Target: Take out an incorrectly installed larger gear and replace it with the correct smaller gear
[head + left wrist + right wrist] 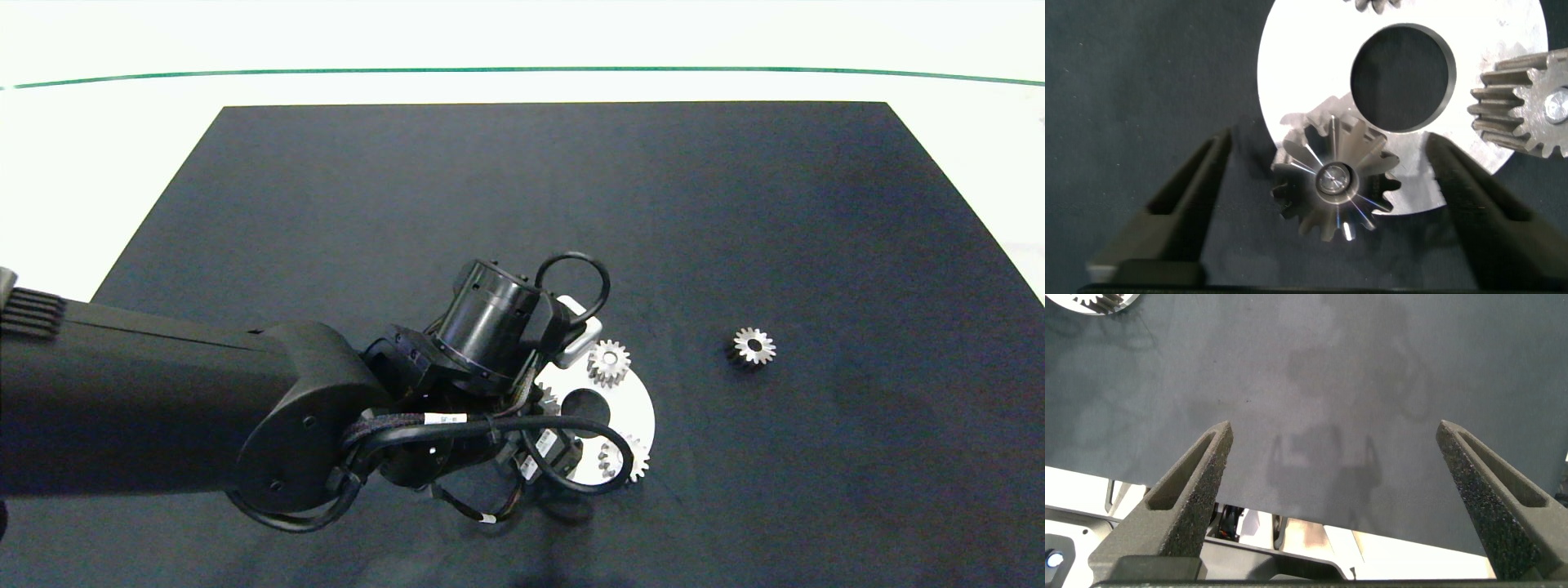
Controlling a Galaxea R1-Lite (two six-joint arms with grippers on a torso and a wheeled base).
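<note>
In the left wrist view the larger gear, silver with long pointed teeth, sits on a peg at the rim of a white round plate. My left gripper is open, one finger on each side of it, apart from the teeth. A smaller gear sits on the plate beside it. In the head view two smaller gears are mounted on the plate and a third lies loose on the mat to the right. The arm hides the larger gear there. My right gripper is open and empty.
The plate has a large round centre hole. A black mat covers the table, with a white surface around it. The left arm covers the front left. The right gripper hangs over the mat near its edge, outside the head view.
</note>
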